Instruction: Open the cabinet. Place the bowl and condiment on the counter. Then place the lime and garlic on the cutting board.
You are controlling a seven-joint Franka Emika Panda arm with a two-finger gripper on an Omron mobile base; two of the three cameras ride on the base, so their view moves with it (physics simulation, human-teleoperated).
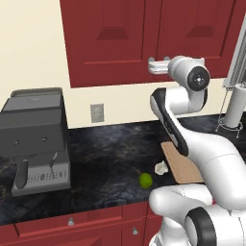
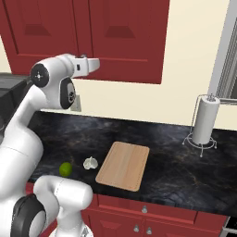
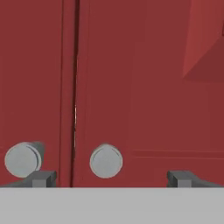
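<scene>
The dark red cabinet hangs shut above the counter. My gripper is raised to the doors' lower edge, open and holding nothing. In the hand view the right door's round silver knob sits between my fingertips, close ahead; the left door's knob is just outside them. The lime and the garlic lie on the counter, left of the cutting board. The bowl and condiment are hidden.
A grey coffee machine stands at the counter's left end. A paper towel roll on a wire holder stands at the right, by the wall. A wall outlet sits under the cabinet. Red drawers run below the counter.
</scene>
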